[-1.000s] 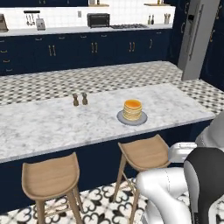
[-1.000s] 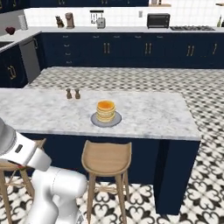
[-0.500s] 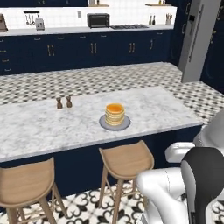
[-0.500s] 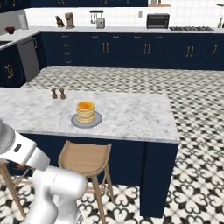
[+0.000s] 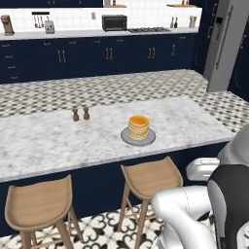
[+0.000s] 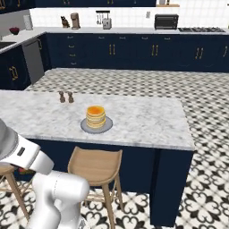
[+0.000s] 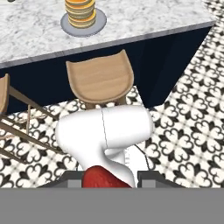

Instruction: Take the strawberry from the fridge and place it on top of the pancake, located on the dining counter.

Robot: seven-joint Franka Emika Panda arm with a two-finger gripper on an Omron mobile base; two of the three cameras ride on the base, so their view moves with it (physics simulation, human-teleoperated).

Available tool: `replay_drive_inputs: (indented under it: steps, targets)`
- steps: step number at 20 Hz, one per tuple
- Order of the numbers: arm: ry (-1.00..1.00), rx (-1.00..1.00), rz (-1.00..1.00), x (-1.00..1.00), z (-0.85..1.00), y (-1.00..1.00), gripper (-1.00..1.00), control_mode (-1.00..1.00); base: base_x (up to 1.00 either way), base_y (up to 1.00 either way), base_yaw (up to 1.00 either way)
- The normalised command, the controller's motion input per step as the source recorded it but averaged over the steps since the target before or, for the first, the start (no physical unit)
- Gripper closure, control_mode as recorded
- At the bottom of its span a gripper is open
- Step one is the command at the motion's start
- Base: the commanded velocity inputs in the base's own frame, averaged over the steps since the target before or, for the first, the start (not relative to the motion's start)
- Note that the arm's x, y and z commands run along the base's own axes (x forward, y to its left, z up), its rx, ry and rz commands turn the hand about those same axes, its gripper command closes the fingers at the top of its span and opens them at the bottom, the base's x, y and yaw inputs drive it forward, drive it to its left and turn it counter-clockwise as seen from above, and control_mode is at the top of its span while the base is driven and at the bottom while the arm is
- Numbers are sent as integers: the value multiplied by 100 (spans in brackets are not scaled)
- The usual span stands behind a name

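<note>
In the hand view my gripper (image 7: pixel 109 180) is shut on the strawberry (image 7: pixel 104 177), a small red fruit between the dark fingertips (image 7: pixel 72 180) at the bottom edge. It hangs high over the patterned floor, in front of the dining counter (image 7: pixel 144 17). The pancake (image 7: pixel 80 8) is a golden stack on a grey plate (image 7: pixel 98 22) on that counter, far ahead of the gripper. The pancake (image 5: pixel 138 127) (image 6: pixel 95 116) sits mid-counter (image 5: pixel 48 141) (image 6: pixel 147 120) in both base views. The fridge (image 5: pixel 226 44) stands at the far right of the left base view.
Two brown shakers (image 5: pixel 80 114) (image 6: pixel 66 96) stand on the counter left of the plate. Wooden stools (image 5: pixel 148 177) (image 6: pixel 96 166) (image 7: pixel 99 78) line the counter's near side below the pancake. Navy cabinets with a toaster oven (image 5: pixel 114 22) run along the back wall.
The whole picture has shifted sideways as the base drove along the counter, so the pancake sits elsewhere in each view. The gripper stays shut on the strawberry.
</note>
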Motion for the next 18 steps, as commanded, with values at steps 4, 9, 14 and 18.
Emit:
replay_drive_inputs:
  steps: [4,9,14,18]
  targets:
    - [0,0,0,0,0,0,100,100,20,59,0]
    - [0,0,0,0,0,0,100,100,26,4,0]
    - [0,0,0,0,0,0,100,100,34,-4,1]
    - [8,0,5,86,0,0,100,-100,0,0,0]
